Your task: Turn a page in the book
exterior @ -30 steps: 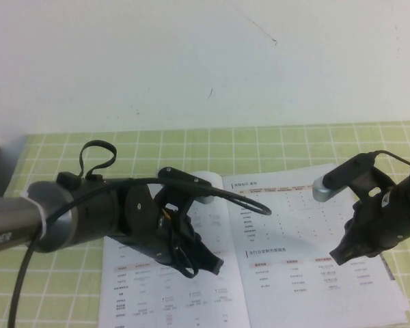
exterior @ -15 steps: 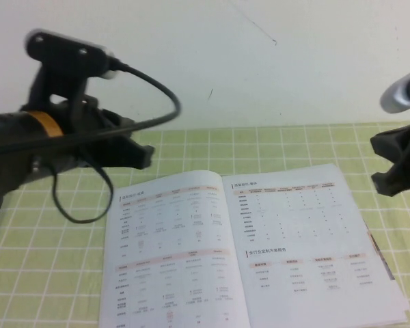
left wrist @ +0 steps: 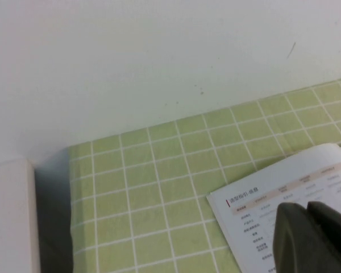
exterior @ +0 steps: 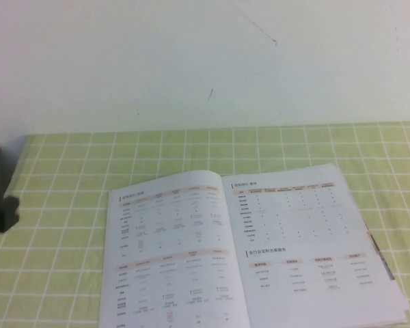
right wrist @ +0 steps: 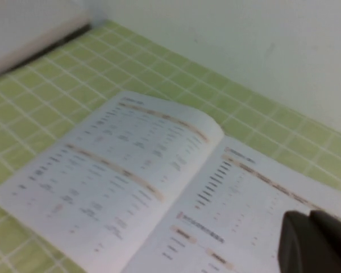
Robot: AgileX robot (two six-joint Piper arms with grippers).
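Book (exterior: pixel 249 249) lies open flat, near the counter's (exterior: pixel 68 157) front edge, roughly centred, white table pages up. Turned page (exterior: pixel 167 253) rests on the left half, slightly bowed at the spine.

Left tool (left wrist: pixel 312 239): raised off near the counter's left edge, well left of the book. Fingers look closed together, holding nothing.

Right tool (right wrist: pixel 315 242): at the right edge, above the right-hand pages. Closed, empty as far as you can tell.

Page looks turned. If you clear out, keep both tools high so the bowed leaf isn't brushed back.
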